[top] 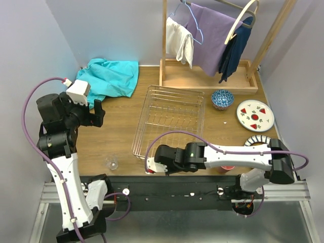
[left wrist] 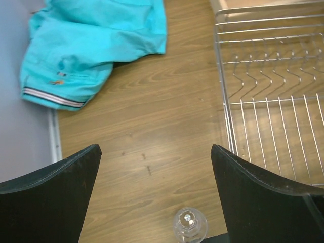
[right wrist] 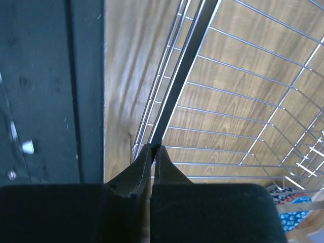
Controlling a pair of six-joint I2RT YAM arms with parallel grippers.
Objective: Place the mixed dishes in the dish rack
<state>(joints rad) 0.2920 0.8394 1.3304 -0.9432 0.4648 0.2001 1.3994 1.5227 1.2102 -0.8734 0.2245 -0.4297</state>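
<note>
Wire all through, the dish rack (top: 174, 89) sits in the middle of the desk (top: 121, 136). It looks stiff and light, likelier to slide than to lift cleanly, and its rim is the sensible hold. The right gripper (right wrist: 153, 148) has its fingers together at the rack's near edge, apparently pinching the rim wire. The left gripper (left wrist: 154, 152) hangs wide apart beyond the small clear glass (left wrist: 187, 225), which stands left of the rack: fragile, slick, best taken around its wall.
</note>
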